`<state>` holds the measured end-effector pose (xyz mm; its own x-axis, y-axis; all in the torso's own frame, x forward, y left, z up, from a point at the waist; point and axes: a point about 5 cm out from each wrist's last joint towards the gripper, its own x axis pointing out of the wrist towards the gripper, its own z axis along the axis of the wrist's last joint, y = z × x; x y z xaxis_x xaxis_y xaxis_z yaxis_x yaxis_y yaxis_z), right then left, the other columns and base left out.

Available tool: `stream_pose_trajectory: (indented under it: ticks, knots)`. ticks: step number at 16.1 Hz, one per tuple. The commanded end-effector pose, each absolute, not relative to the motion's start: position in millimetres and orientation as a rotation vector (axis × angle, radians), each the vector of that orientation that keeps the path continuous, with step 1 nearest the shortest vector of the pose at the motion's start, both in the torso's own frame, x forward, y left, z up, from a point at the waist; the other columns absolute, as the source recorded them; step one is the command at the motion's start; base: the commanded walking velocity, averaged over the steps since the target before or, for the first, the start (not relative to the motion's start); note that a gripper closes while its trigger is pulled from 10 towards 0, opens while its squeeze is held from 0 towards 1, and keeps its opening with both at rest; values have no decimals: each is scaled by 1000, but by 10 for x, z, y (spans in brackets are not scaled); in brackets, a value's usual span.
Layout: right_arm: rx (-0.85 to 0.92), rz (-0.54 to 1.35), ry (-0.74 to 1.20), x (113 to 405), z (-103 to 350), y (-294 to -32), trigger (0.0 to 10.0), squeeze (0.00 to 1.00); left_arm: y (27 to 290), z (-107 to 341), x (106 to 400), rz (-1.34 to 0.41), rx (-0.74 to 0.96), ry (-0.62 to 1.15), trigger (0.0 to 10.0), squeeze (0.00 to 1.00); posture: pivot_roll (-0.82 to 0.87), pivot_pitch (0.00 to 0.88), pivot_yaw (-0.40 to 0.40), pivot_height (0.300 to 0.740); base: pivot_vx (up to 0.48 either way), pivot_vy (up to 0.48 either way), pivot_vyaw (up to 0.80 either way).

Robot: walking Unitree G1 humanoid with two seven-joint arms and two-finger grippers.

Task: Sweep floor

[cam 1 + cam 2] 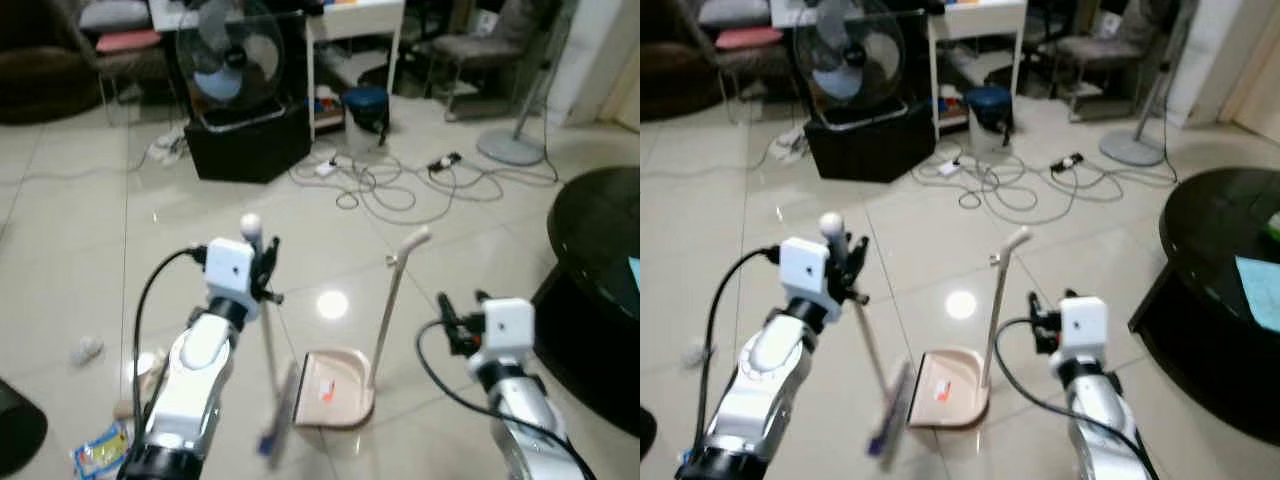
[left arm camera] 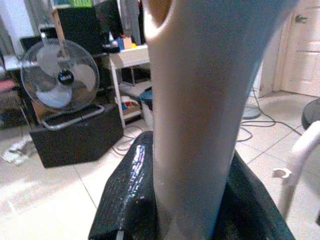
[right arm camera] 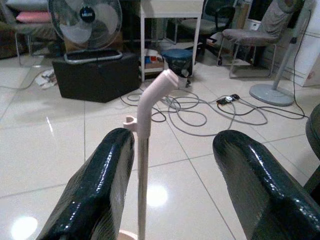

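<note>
Lying on the pale tiled floor (image 1: 90, 220) at far left are a crumpled white scrap (image 1: 88, 349) and a colourful wrapper (image 1: 100, 452). Beside them, the left gripper (image 1: 266, 262) has its jaws clamped around the pale broom handle (image 1: 265, 330), whose blurred brush end (image 1: 277, 412) touches the floor beside the pink plastic dustpan (image 1: 330, 388). Right of the dustpan's upright handle (image 1: 392, 300), the right gripper (image 3: 172, 187) hovers with jaws spread wide, holding nothing.

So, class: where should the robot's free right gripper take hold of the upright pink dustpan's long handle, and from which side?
Grip the thin upright handle below its bent top, approaching straight ahead; the open right gripper already lines up with it.
</note>
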<state>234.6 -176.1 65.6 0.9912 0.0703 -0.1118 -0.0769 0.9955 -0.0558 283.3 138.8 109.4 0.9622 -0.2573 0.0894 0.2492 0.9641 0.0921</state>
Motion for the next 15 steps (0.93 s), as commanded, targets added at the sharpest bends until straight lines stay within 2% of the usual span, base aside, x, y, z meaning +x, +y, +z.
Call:
stream_pose_trajectory:
  ticks: [1, 5, 8, 10, 11, 12, 15]
  knots:
    - [-60, 66, 122, 2379, 644, -1798, 10000, 0, 1396, 1198, 2835, -249, 98, -157, 10000, 0, -146, 0, 34, 740, 412, 0, -644]
    - [-54, 93, 119, 2420, 655, -1771, 10000, 0, 1390, 1194, 2820, -244, 101, -159, 10000, 0, -142, 0, 31, 740, 436, 0, 0]
    - [-115, 143, 122, 2427, 642, -1737, 10000, 0, 1404, 1190, 2814, -241, 107, -161, 10000, 0, -140, 0, 31, 740, 435, 0, 0]
    - [-114, 159, 122, 2431, 642, -1731, 10000, 0, 1412, 1196, 2813, -237, 110, -164, 10000, 0, -140, 0, 31, 740, 439, 0, 800]
    - [-57, 114, 134, 2421, 626, -1767, 10000, 0, 1418, 1198, 2805, -235, 110, -165, 10000, 0, -140, 0, 31, 740, 435, 0, 0]
    - [-74, 106, 137, 2418, 617, -1784, 10000, 0, 1419, 1197, 2799, -236, 104, -164, 10000, 0, -140, 0, 31, 740, 439, 0, 0]
    - [-71, 101, 142, 2331, 558, -1807, 10000, 0, 1402, 1181, 2762, -271, 75, -162, 10000, 0, -136, 0, 23, 740, 0, 0, 0]
